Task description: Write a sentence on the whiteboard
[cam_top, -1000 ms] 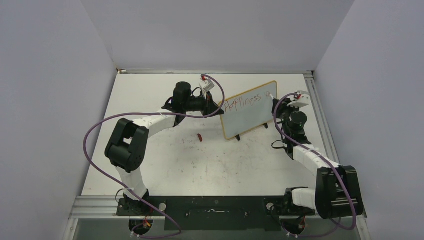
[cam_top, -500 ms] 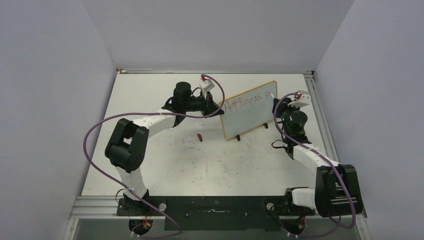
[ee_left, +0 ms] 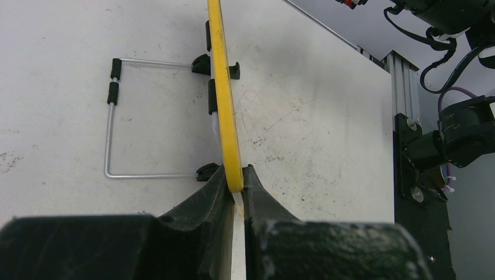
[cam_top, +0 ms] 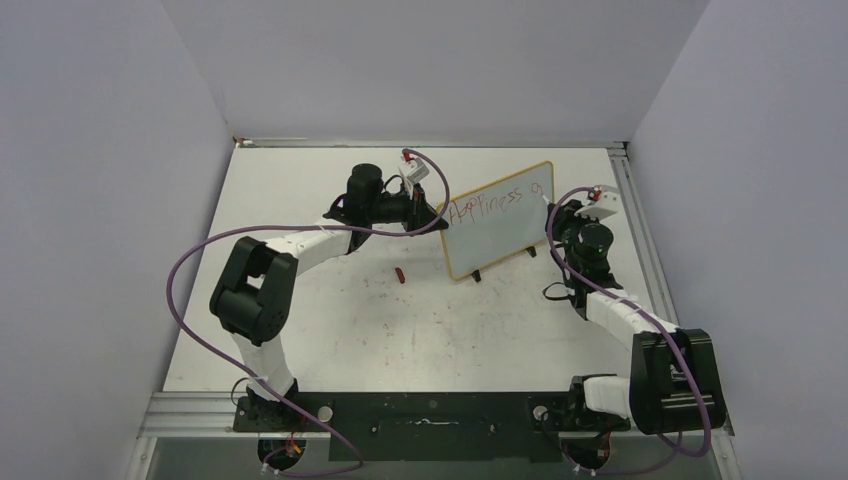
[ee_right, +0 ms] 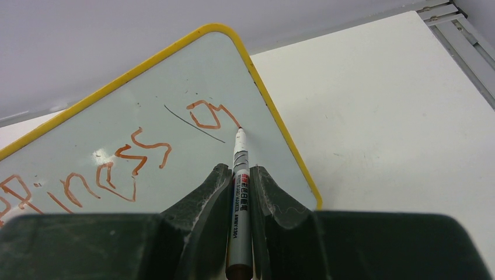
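My right gripper (ee_right: 238, 175) is clenched on a slim white-and-grey marker pen (ee_right: 239, 198). The pen's tip touches the small rectangular yellow-framed whiteboard (ee_right: 175, 81) at the last stroke of the red handwritten sentence (ee_right: 154, 144), near the board's upper right corner. My left gripper (ee_left: 234, 178) is clamped on the board's left edge. The board stands upright on the white table (ee_right: 379, 105).

This looks like a robot lab. Plain pale walls (cam_top: 420, 60) box in a white, scuffed surface (cam_top: 400, 320). A metal rail (ee_right: 455, 32) runs off to the right of the right end effector (ee_right: 240, 172). Purple cables (cam_top: 185, 270) loop off two robot arms (cam_top: 250, 290) bolted to a black bar (cam_top: 430, 410).
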`<control>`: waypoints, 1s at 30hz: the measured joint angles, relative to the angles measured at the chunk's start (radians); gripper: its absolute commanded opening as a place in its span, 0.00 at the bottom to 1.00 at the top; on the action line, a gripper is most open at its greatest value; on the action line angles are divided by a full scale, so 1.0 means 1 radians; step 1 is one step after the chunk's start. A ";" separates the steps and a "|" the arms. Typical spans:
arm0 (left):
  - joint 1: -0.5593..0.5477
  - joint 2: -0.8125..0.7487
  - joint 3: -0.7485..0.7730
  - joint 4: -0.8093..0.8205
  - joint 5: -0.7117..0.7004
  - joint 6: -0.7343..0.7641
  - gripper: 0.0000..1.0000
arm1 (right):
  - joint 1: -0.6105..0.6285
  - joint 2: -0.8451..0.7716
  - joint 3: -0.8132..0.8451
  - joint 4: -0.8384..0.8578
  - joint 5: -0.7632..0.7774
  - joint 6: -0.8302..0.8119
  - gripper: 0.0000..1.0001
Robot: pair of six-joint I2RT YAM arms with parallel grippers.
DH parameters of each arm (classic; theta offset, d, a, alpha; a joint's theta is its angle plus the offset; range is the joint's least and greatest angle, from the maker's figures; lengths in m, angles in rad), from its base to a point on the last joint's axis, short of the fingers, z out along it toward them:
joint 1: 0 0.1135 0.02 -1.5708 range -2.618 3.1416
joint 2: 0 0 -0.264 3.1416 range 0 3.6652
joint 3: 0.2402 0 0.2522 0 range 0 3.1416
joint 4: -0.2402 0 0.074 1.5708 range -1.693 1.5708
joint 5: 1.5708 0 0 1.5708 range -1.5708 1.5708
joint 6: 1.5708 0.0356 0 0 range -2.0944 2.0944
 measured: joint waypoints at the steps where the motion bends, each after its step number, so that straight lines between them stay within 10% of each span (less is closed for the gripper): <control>1: 0.000 0.000 0.000 0.000 0.000 0.000 0.00 | 0.000 0.000 0.000 0.000 0.000 0.000 0.05; 30: 0.000 0.000 0.000 -0.001 0.004 -0.005 0.00 | -0.005 0.060 0.072 0.061 0.012 0.000 0.05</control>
